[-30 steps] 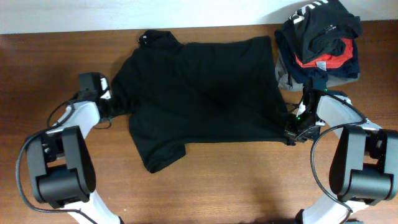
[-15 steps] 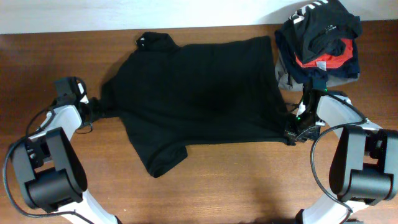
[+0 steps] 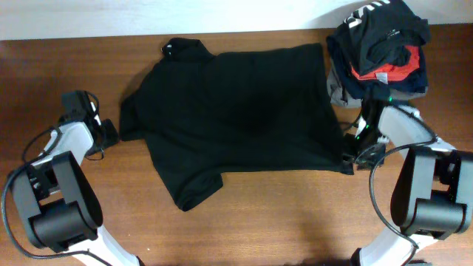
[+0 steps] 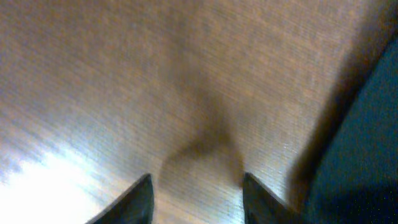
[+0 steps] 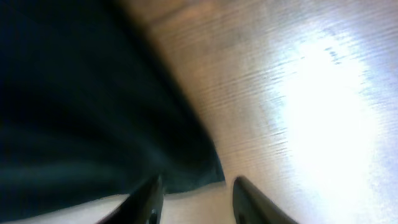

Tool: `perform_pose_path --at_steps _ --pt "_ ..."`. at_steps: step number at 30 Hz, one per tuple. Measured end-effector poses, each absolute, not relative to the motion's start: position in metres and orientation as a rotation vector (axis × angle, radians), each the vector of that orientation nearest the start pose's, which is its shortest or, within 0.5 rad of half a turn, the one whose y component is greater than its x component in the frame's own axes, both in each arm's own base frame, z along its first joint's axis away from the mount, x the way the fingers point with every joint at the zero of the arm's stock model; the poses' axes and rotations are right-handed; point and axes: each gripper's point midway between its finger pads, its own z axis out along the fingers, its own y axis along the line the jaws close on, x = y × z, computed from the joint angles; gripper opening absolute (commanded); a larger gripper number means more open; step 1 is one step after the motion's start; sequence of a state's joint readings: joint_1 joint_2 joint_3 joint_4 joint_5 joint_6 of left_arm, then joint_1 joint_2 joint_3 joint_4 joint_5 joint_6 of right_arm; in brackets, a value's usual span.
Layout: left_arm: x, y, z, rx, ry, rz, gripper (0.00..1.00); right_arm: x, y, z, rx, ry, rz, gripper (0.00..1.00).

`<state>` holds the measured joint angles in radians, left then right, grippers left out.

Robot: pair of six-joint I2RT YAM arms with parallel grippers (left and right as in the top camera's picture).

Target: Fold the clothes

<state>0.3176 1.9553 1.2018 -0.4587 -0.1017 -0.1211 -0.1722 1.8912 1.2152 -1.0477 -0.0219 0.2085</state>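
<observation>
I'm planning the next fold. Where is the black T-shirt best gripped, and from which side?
Pinch the black T-shirt at its edges: the sleeve hem from the left with the left end effector, the bottom hem corner from the right with the right end effector. It lies flat on the table, so likely only edges give a lip.

A heap of red, navy and grey garments [image 3: 380, 52] lies on the wooden table [image 3: 281, 214].
</observation>
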Motion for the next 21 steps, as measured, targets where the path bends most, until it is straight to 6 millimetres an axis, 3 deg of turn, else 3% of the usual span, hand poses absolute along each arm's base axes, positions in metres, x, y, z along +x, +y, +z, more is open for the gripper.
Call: perform_pose_path --at_steps 3,6,9,13,17,19,21 --pt "0.398 0.148 0.019 -0.628 2.741 0.184 0.57 0.307 -0.05 0.044 0.625 3.216 0.038 0.73" --pt "0.404 0.143 0.052 -0.611 2.713 0.135 0.57 0.324 -0.045 0.07 0.584 3.188 0.095 0.73" --pt "0.407 0.129 0.082 -0.574 2.676 0.05 0.55 0.329 -0.034 0.08 0.534 3.187 0.149 0.68" --pt "0.406 0.085 0.101 -0.447 2.698 -0.096 0.39 0.33 -0.007 0.08 0.404 3.211 0.178 0.67" --pt "0.407 0.036 0.097 -0.271 2.744 -0.183 0.07 0.332 0.022 0.075 0.259 3.218 0.194 0.67" --pt "0.41 0.017 0.094 -0.192 2.745 -0.202 0.01 0.335 0.033 0.073 0.211 3.204 0.203 0.64" --pt "0.408 0.002 0.089 -0.144 2.755 -0.207 0.01 0.338 0.038 0.072 0.19 3.191 0.204 0.59"
